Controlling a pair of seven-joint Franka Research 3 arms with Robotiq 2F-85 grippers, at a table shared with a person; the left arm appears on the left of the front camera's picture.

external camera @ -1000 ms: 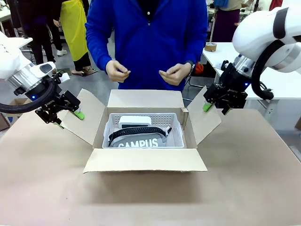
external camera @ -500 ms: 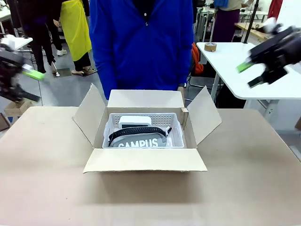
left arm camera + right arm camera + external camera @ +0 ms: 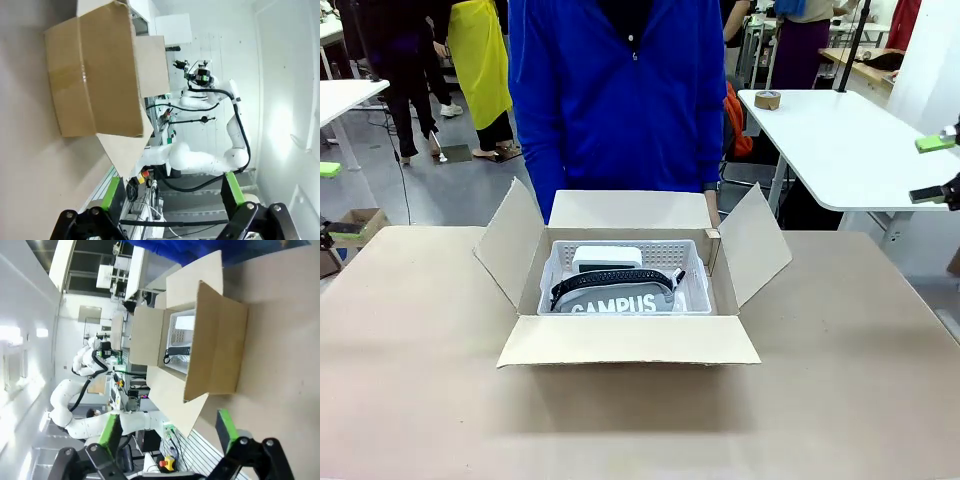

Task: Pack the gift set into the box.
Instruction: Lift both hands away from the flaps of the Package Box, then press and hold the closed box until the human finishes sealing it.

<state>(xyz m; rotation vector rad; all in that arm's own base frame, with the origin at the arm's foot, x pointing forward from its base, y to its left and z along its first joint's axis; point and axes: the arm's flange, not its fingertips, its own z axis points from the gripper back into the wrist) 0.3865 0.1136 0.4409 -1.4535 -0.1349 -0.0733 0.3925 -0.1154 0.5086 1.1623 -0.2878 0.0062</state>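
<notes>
1. The brown corrugated box stands open on the table. All four flaps are spread outward, the two side ones angled up.
2. Inside the box sits the gift set, held in a white perforated basket that takes up most of the floor.
3. A grey pouch lettered "CAMPUS" in white lies at the basket's near side. A black strap curves over it, and a small white box sits just behind.
4. A person in a blue top stands just beyond the box's far flap.
5. The left gripper hangs well off to the box's left, with its green pads parted and nothing between them.
6. The right gripper, well off to the box's right, is likewise spread and empty.
</notes>
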